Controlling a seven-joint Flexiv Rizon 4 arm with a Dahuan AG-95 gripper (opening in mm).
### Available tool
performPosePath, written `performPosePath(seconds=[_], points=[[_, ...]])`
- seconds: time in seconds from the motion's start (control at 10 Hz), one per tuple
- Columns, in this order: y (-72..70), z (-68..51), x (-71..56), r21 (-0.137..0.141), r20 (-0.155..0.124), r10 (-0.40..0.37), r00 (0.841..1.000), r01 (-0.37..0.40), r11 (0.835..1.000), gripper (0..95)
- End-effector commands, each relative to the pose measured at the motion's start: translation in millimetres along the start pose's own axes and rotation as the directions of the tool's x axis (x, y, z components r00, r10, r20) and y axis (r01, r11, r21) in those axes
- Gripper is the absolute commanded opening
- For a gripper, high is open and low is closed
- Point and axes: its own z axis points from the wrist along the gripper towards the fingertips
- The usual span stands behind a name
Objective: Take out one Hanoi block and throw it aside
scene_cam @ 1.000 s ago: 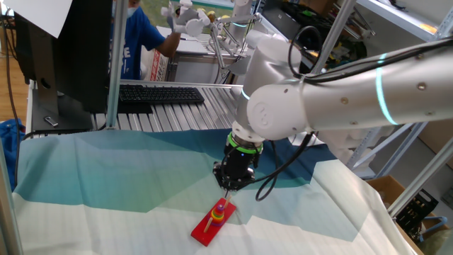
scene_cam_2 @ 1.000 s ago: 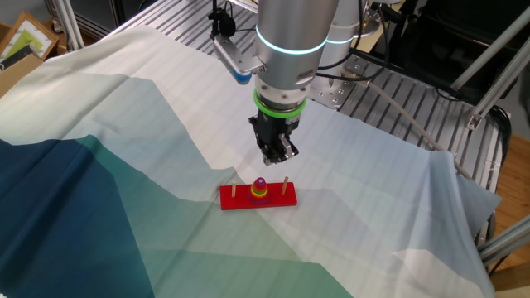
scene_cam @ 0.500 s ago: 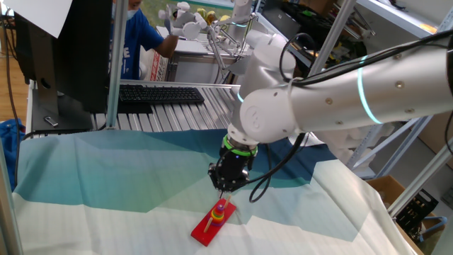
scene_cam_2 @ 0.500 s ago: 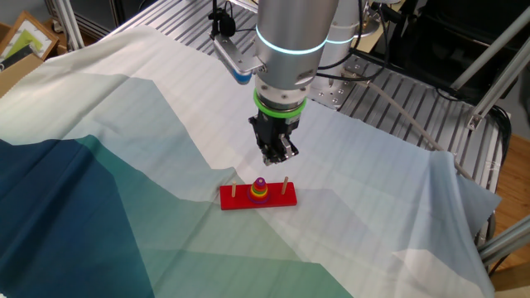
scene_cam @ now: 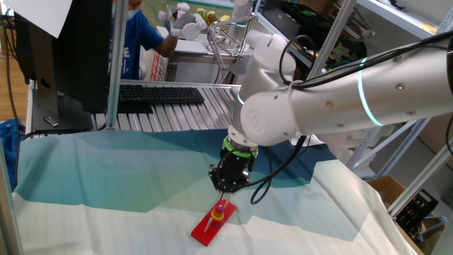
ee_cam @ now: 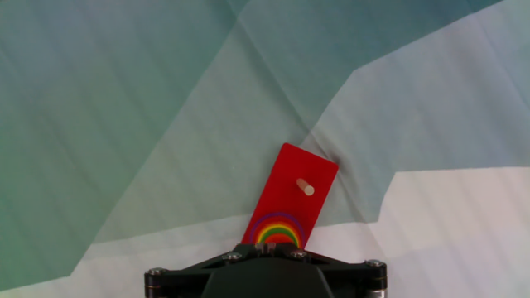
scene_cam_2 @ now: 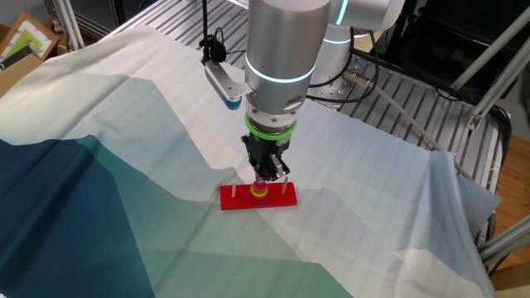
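Note:
The Hanoi block, a tiny purple-magenta ring (scene_cam: 221,205), tops the stack of coloured rings (scene_cam_2: 260,193) on the middle peg of the red base (scene_cam: 205,230). My gripper (scene_cam_2: 266,175) hangs straight over the stack, its fingertips just above the top ring, and in the other fixed view it hides that ring. The jaws stand slightly apart with nothing between them. In one fixed view the gripper (scene_cam: 226,188) is just above the stack. In the hand view the red base (ee_cam: 291,186) with a bare peg (ee_cam: 305,187) lies below me. The gripper body half hides the rings (ee_cam: 277,231).
The base sits on a white and teal cloth (scene_cam_2: 124,165) with folds. A metal slatted table edge (scene_cam_2: 389,91) lies behind. A keyboard (scene_cam: 159,93) and a monitor (scene_cam: 67,42) stand at the back. A person in blue (scene_cam: 138,39) is behind the table.
My gripper has come down and slightly left, from well above the red base to just over the ring stack. The stack and base have not moved.

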Motion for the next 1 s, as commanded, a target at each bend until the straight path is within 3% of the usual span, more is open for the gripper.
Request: performPosePath(seconds=[0.1, 1.0], points=[[-2.5, 2.9, 1.0, -0.003, 0.002, -0.004, 1.000, 0.004, 1.000, 0.0], [-4.3, 8.3, 2.1, -0.008, 0.009, -0.003, 1.000, 0.003, 1.000, 0.0]])
